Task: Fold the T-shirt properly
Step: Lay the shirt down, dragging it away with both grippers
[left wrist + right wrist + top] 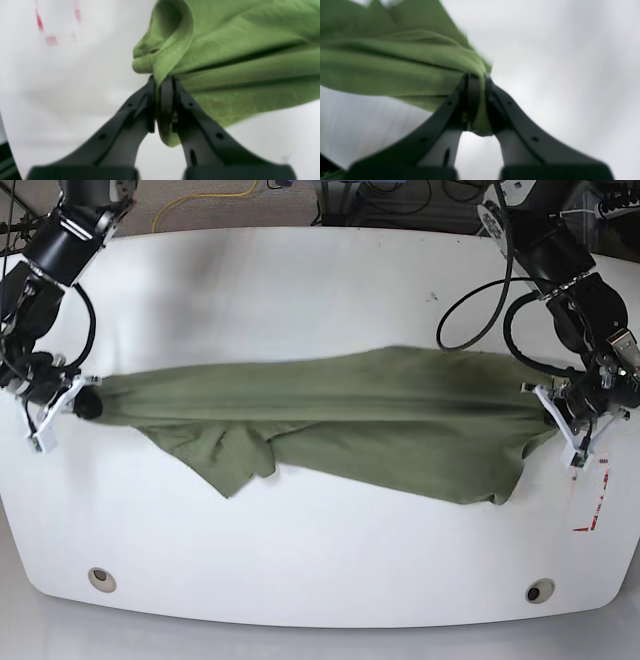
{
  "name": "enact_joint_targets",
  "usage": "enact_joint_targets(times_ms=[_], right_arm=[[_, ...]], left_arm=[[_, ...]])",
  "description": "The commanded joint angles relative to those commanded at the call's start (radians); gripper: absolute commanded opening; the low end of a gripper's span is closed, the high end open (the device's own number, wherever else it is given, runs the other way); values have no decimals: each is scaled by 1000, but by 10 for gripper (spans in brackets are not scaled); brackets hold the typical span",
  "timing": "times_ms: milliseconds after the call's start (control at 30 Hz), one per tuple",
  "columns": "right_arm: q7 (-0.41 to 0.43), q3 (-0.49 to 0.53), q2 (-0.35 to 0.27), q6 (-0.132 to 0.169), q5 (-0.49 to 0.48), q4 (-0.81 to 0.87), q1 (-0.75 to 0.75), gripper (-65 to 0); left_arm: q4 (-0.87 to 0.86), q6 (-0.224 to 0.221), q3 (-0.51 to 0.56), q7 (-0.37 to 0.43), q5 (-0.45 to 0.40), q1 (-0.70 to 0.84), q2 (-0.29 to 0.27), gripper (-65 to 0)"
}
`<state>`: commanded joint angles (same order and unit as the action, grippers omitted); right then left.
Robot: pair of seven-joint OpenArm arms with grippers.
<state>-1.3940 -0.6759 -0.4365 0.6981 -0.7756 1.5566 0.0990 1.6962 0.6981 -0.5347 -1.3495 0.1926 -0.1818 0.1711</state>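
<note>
Olive-green T-shirt [340, 415] is stretched in a long band across the white surface [320, 290]. At the base view's left end, the right hand [88, 402] is clamped on a bunched fold of the cloth. Loose fabric sags toward the near edge along the middle. At the right end, the left hand [556, 402] pinches gathered cloth beside red markings [592, 505].

Plain olive-green T-shirt [400, 420], white table [300, 280]
</note>
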Motion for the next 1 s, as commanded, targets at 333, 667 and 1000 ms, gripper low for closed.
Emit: enact_joint_targets(times_ms=[333, 667, 1000], right_arm=[[35, -12, 63, 0, 3, 61, -203, -650], [37, -14, 71, 0, 6, 61, -267, -650], [37, -11, 72, 0, 6, 61, -270, -650]], left_arm=[[-2, 0, 2, 0, -5, 155, 37, -650], [-2, 0, 2, 0, -5, 218, 61, -650], [-63, 0, 2, 2, -5, 221, 72, -650]])
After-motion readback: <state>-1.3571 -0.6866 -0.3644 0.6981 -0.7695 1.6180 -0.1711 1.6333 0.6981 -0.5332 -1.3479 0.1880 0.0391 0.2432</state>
